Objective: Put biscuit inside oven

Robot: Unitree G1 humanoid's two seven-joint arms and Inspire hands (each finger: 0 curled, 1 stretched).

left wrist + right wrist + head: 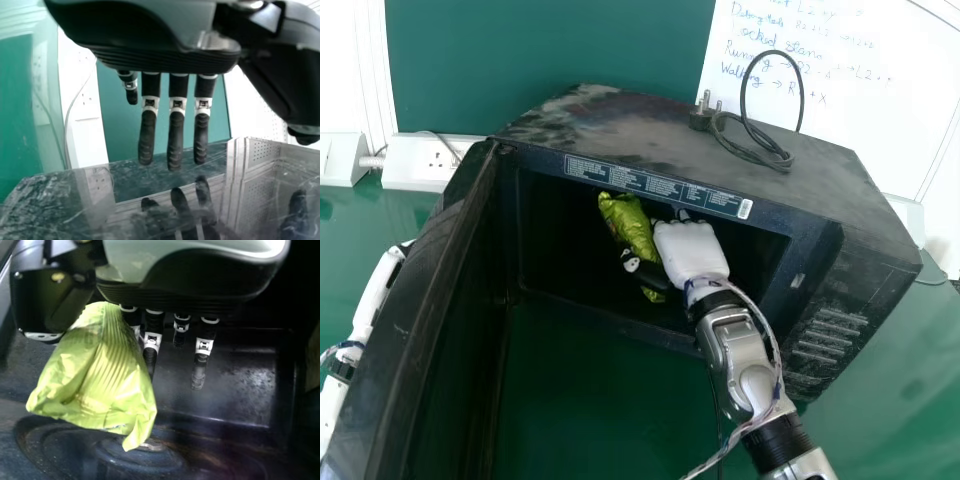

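The green biscuit packet [628, 228] is tilted inside the open black oven [830, 245]. My right hand [690, 250] reaches through the oven's opening, its thumb across the packet. In the right wrist view the packet [100, 380] lies between the thumb and fingers of my right hand [200, 270], pinched, its crimped end above the round plate on the oven floor [135, 455]. My left hand [378, 290] is beyond the oven door at the far left. Straight fingers extend from my left hand [150, 45] in the left wrist view, near a glossy surface.
The oven's door [415, 320] stands wide open on the left. A coiled cable with a plug [760, 140] lies on top of the oven. Behind are a wall socket [425, 160] and a whiteboard [860, 90]. The oven stands on a green table [880, 400].
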